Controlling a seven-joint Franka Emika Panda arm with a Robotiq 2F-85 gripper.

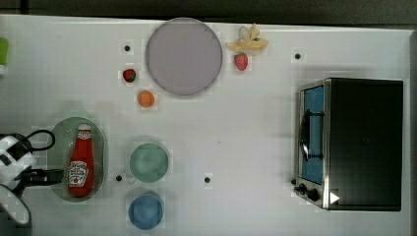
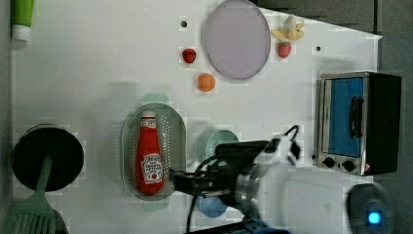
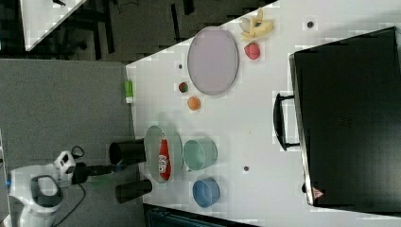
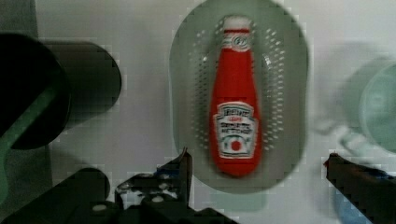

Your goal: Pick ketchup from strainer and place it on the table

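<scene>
The small red squeeze bottle of ketchup (image 4: 234, 119), white-capped with a white-and-dark label, lies flat on its side in the pale green oval plastic strainer (image 4: 289, 84), along the strainer's long axis. Its body covers the middle of the perforated bottom, and rows of small holes show on either side of it. The strainer rests on the large flat white counter (image 1: 246, 137).

The gripper (image 4: 259, 170) stands wide open and holds nothing. In the wrist view, one dark finger (image 4: 183, 165) sits just outside the strainer's rim on one side of the bottle's base end, and the other finger (image 4: 355, 175) lies well beyond the rim on the opposite side. The bottle's base falls between the two fingers but ahead of them. No contact with bottle or strainer is visible.

In the top view the ketchup (image 1: 81, 162) lies with its cap toward the top view's top, and the gripper (image 1: 46, 176) reaches in from the top view's left, level with the bottle's label end beside the strainer (image 1: 101, 147).

Other items on the counter: a round pale green cup (image 1: 149, 162) just to the top view's right of the strainer, and a round blue cup (image 1: 146, 210) below it. A large round grey plate (image 1: 183, 56) sits well apart, near the far edge.
</scene>
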